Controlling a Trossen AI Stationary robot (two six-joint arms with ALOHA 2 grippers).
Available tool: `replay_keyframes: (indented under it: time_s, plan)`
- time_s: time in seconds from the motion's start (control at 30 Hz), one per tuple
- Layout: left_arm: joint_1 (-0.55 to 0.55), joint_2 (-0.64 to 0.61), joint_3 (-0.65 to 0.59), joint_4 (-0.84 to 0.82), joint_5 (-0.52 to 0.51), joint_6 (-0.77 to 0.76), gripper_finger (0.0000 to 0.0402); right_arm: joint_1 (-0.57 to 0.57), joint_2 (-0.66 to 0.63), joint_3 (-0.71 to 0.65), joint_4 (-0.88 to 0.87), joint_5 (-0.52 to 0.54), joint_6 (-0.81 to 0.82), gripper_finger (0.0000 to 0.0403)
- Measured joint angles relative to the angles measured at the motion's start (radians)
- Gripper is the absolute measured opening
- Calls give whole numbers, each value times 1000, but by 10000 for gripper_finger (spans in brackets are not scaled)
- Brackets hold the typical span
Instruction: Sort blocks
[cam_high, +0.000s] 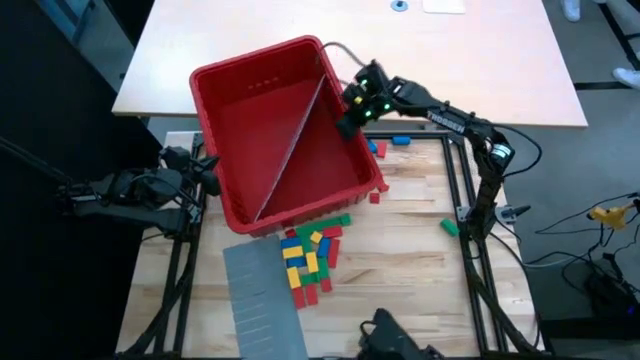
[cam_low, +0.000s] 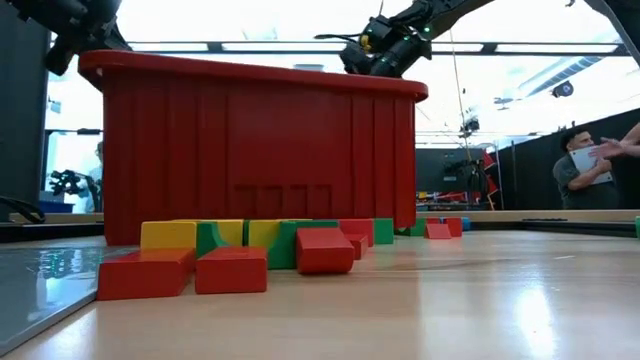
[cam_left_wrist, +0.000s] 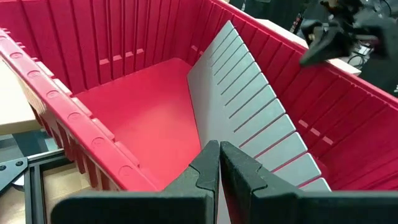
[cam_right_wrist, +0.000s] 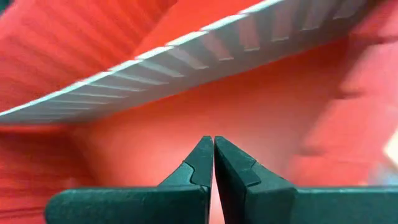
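The blocks (cam_high: 310, 255), red, green, blue and yellow, lie in a heap on the table against the near wall of the red bin (cam_high: 255, 58); the low view shows the same blocks (cam_low: 240, 250) in front of the bin wall (cam_low: 250, 150). Inside the bin a grey slotted panel (cam_high: 295, 140) leans slantwise. My left gripper (cam_high: 208, 168), shut (cam_left_wrist: 219, 148), stands at the bin's left rim. At the right rim is my right gripper (cam_high: 347, 122), also shut (cam_right_wrist: 214, 140) and pointing into the bin. My left gripper has its shut fingers over the bin's left rim (cam_left_wrist: 93, 130); the fingers hide the place, so I cannot tell whether they touch it. My right gripper hangs just above the bin's right rim (cam_low: 400, 88); whether it touches the rim I cannot tell.
A second grey slotted panel (cam_high: 262, 295) lies flat on the table near the front edge. Loose blocks lie right of the bin: a blue one (cam_high: 400, 140), a red one (cam_high: 375, 197) and a green one (cam_high: 449, 227). A person (cam_low: 580, 170) stands in the room behind.
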Motion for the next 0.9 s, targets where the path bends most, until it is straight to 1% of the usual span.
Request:
replay_keyframes:
  time_s: [0.03, 0.13, 0.3, 0.5, 0.73, 0.9]
  plan:
    - [0, 0, 0, 0, 0, 0, 0, -10, -11, 0, -19, 16, -12, 0]
    - [0, 0, 0, -1, 0, 3, 0, -39, -31, 0, -31, 12, -10, 0]
    - [0, 0, 0, -7, 1, 15, 0, -47, -49, 0, -25, 13, -14, 0]
    - [0, 0, 0, -7, 0, 18, 0, 11, -49, 0, -19, -7, -61, 0]
    - [0, 0, 0, -7, 0, 19, 0, 89, -71, 0, -16, -41, -245, 0]
    - [0, 0, 0, -6, 0, 18, 0, 139, -78, 0, -17, -35, -337, 0]
